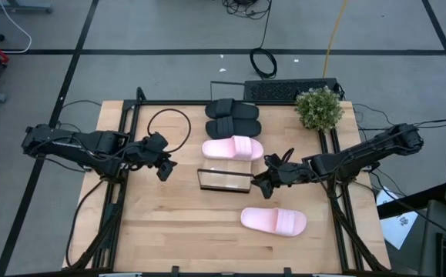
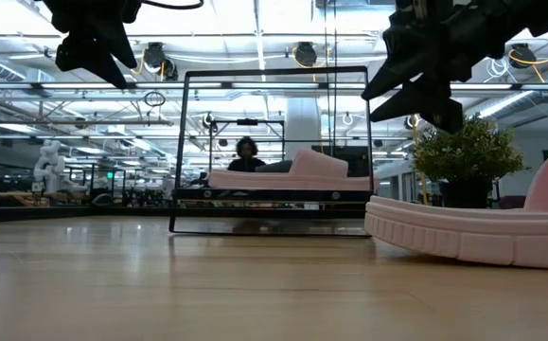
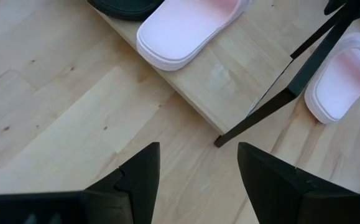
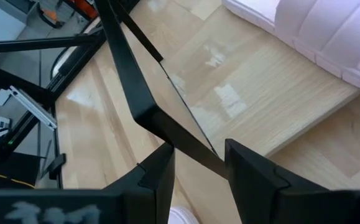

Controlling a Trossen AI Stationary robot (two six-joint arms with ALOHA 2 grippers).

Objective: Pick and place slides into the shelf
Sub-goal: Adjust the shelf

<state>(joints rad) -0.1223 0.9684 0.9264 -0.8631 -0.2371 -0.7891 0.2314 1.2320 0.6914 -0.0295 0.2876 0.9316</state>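
Observation:
The shelf [image 1: 224, 165] is a narrow light-wood plank held up above the table, with its black metal frame [image 1: 224, 180] at the near end. Two black slides [image 1: 233, 119] and one pink slide [image 1: 233, 148] rest sole-down on the plank. A second pink slide [image 1: 273, 221] lies sole-down on the table, near and right of the shelf. My left gripper [image 1: 165, 168] hangs open over bare table left of the shelf. My right gripper [image 1: 259, 183] is open at the frame's right corner, raised above the table [image 2: 415, 90]. My right gripper [image 4: 198, 168] has its open fingers on either side of a thin black bar of the frame [image 4: 142, 106], coming from the table's right. I cannot tell whether a finger touches the bar.
A potted plant [image 1: 320, 108] stands at the table's far right, with a keyboard [image 1: 292, 90] behind it. A black cable loop [image 1: 169, 127] lies left of the shelf. Bare wood lies near the left gripper [image 3: 74, 112]. A person [image 2: 246, 152] sits far behind the table.

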